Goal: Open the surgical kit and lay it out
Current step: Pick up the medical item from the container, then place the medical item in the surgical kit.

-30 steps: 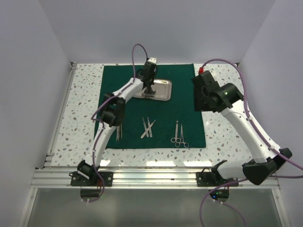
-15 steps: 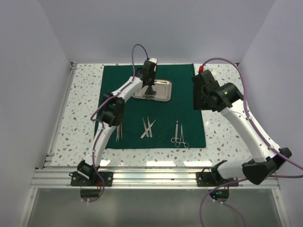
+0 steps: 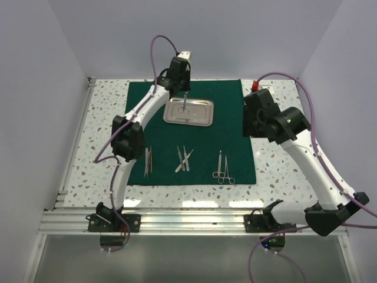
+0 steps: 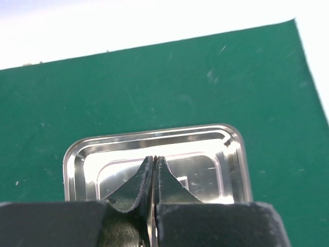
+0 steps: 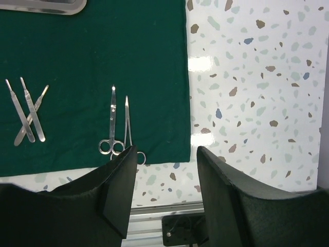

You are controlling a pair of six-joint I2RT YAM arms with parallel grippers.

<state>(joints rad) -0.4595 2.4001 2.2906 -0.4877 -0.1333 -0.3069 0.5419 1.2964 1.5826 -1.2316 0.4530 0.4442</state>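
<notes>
A dark green rectangular cloth drape (image 3: 230, 135) lies spread flat on the speckled white terrazzo surface (image 3: 100, 135) and fills the middle of the overhead view. On its upper half sits a small shiny rectangular steel tray (image 3: 200, 112). The tray also shows at the lower centre of the left wrist view, and one corner of it at the top left of the right wrist view. The left gripper (image 3: 184, 97) hangs over the left part of the tray. Its jaws are clenched on a slim silver instrument (image 3: 184, 106), which shows as a thin bright strip between the dark fingers (image 4: 169, 185) and points down at the tray. Whether its tip touches the tray I cannot tell. Three groups lie along the lower part of the drape in the overhead view. Slim silver tweezers (image 3: 147, 160) are near the left edge, three slim silver tools (image 3: 184, 159) are crossed over one another at the centre, and two silver ring-handled tools (image 3: 222, 169) lie side by side to the right, rings towards the bottom edge. The right gripper (image 5: 167, 175) hovers over the right edge of the drape, jaws released, wide apart and holding nothing. In its own view the ring-handled tools lie just above its left finger.
</notes>
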